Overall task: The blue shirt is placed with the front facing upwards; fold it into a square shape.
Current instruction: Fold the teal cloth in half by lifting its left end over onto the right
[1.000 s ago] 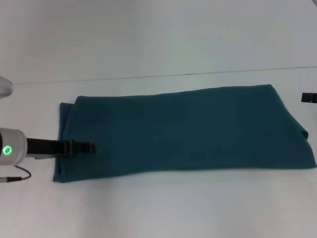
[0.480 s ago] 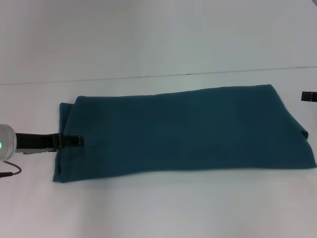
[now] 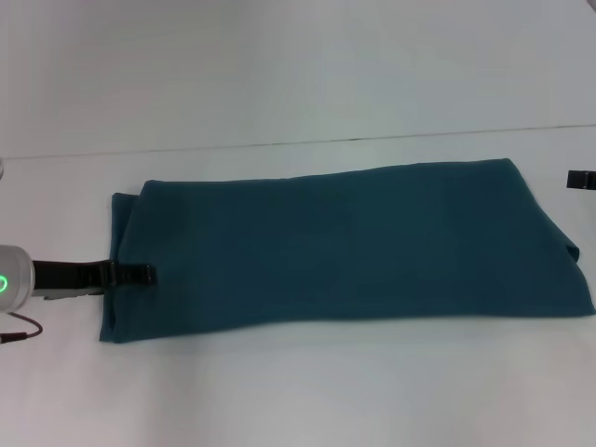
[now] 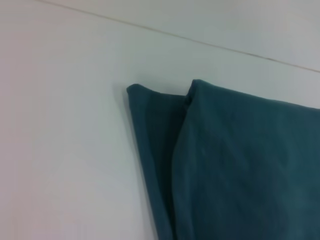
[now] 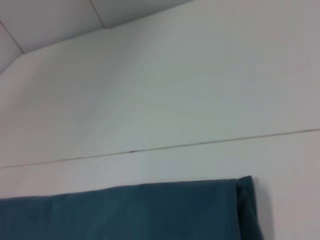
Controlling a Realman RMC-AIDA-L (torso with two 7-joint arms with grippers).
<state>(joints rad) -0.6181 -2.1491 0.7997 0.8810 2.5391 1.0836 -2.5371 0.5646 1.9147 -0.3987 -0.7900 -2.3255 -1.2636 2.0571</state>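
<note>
- While we looked down, the blue shirt (image 3: pixel 345 247) lay flat on the white table (image 3: pixel 298 391), folded into a long band with no letters showing.
- Our left gripper (image 3: pixel 140 274) sat low over the shirt's left end, just inside the edge; we could not tell if its jaws were apart or together.
- Our right gripper (image 3: pixel 581 181) showed only as a dark tip beside the far right corner, jaws hidden.
- We saw two layers stacked at the left end (image 4: pixel 165 150).
</note>
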